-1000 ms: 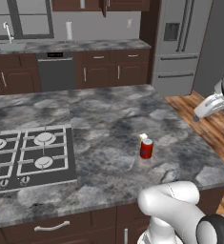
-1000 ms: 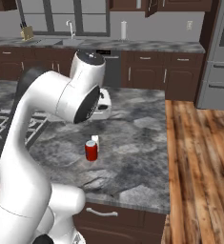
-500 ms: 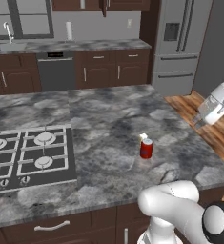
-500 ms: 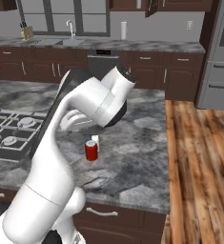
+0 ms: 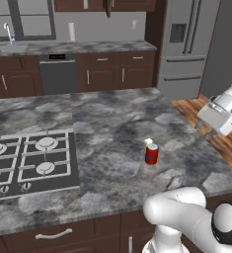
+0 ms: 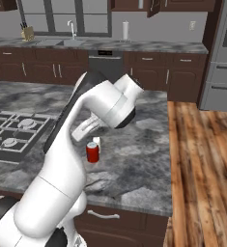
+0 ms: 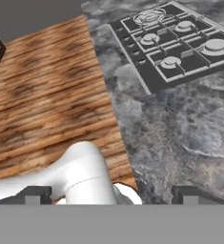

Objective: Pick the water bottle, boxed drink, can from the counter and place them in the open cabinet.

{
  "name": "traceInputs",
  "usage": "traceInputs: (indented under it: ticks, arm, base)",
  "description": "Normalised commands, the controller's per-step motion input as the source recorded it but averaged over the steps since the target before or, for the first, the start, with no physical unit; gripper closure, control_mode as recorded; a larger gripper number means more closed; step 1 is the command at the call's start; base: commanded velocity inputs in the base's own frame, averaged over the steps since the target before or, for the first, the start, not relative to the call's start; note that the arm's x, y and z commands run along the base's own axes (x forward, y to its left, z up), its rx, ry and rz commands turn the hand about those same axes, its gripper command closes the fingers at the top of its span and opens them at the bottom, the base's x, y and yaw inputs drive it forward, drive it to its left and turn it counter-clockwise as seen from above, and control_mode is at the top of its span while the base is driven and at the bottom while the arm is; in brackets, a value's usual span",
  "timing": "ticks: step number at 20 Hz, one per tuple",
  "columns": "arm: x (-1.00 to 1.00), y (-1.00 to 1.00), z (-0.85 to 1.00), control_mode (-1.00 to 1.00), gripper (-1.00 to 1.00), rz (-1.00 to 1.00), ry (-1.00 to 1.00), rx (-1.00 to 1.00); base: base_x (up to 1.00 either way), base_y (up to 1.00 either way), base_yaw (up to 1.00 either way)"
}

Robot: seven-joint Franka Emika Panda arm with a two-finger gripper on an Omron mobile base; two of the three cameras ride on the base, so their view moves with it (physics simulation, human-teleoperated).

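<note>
On the counter (image 5: 112,133) the can (image 5: 151,153) stands upright, the boxed drink (image 6: 96,143) just behind it; the gripper (image 7: 111,193) is spread wide, holding nothing.

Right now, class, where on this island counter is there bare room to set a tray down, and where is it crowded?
Bare stone runs between the cooktop and the can, and along the counter behind both. Another free patch lies between the can and the edge by the wooden floor. The one crowded spot is the can with the boxed drink close behind it.
</note>
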Motion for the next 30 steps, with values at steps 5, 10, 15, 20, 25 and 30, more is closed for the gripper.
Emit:
traceInputs:
  ticks: [5, 10, 15, 20, 25, 30]
  arm:
    - [0.0, 0.0, -0.56, -1.0, -1.0, 0.01, -0.36, 0.12]
    - [0.24, 0.0, 0.0, -1.0, -1.0, 0.0, -0.26, 0.32]
    - [0.43, 0.01, -0.03, -1.0, -1.0, 0.04, 0.04, 0.2]
    - [0.44, 0.0, -0.04, -1.0, -1.0, 0.05, 0.28, 0.0]
    - [0.22, -0.03, -0.24, -1.0, -1.0, 0.05, 0.06, 0.0]
    - [0.08, 0.0, -0.54, -1.0, -1.0, 0.03, 0.0, 0.0]
  base:
    - [0.0, 0.0, 0.0]
    - [0.0, 0.0, 0.0]
    - [0.0, 0.0, 0.0]
    - [0.0, 0.0, 0.0]
    - [0.0, 0.0, 0.0]
    - [0.0, 0.0, 0.0]
